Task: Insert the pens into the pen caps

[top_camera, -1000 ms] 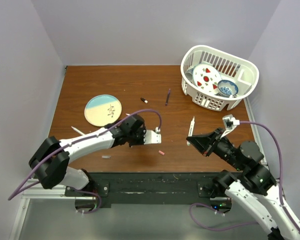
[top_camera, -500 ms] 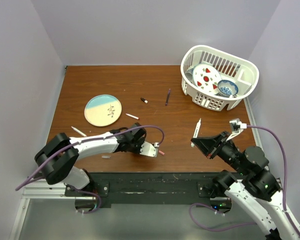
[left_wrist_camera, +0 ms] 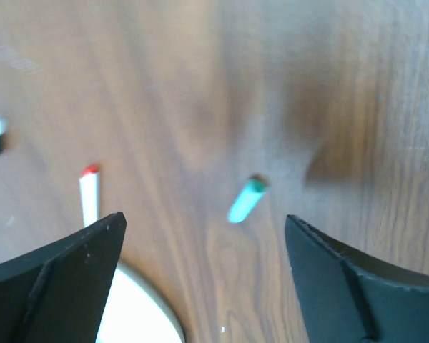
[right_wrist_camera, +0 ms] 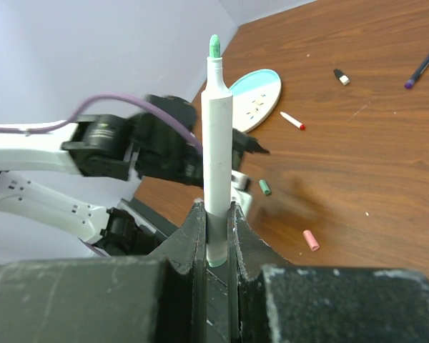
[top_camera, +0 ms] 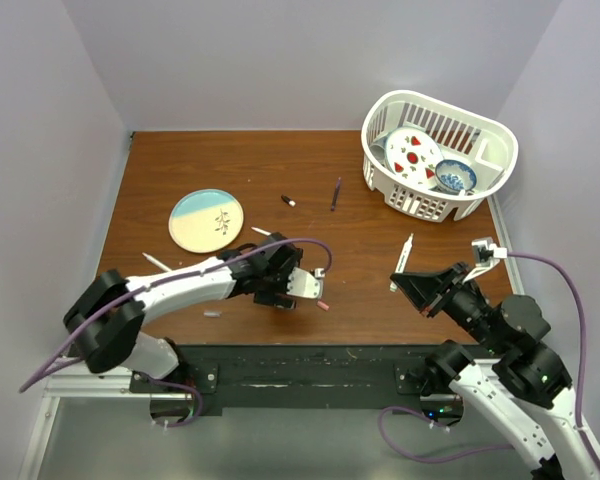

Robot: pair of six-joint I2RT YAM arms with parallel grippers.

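Pens and caps lie scattered on the table (top_camera: pixel 180 165) — all but the green-tipped pen (right_wrist_camera: pixel 216 107), which stands upright in the right gripper (right_wrist_camera: pixel 216 214). Its fingers are pinched narrow on the low end of the barrel, so the tip is free. Its match, the green cap (left_wrist_camera: pixel 244 200), lies flat on the wood near the front edge, between the widely spread jaws of the left gripper (left_wrist_camera: pixel 205 220), which hangs above it without touching. A pink cap (right_wrist_camera: pixel 311 240) lies just to the right and nearer. A red-tipped pen (left_wrist_camera: pixel 89 196) lies farther back, beside the plate (top_camera: pixel 185 215).

The cap looks like a tiny, light, stiff plastic tube, smooth and round, so it would likely roll or skitter if one finger reached it first. A hold across its closed end seems best, squarely and from both sides at once, with the open mouth left clear. The pen is equally light and rigid — a low grip suits it, though a long free barrel may pivot in the fingers under a hard push.
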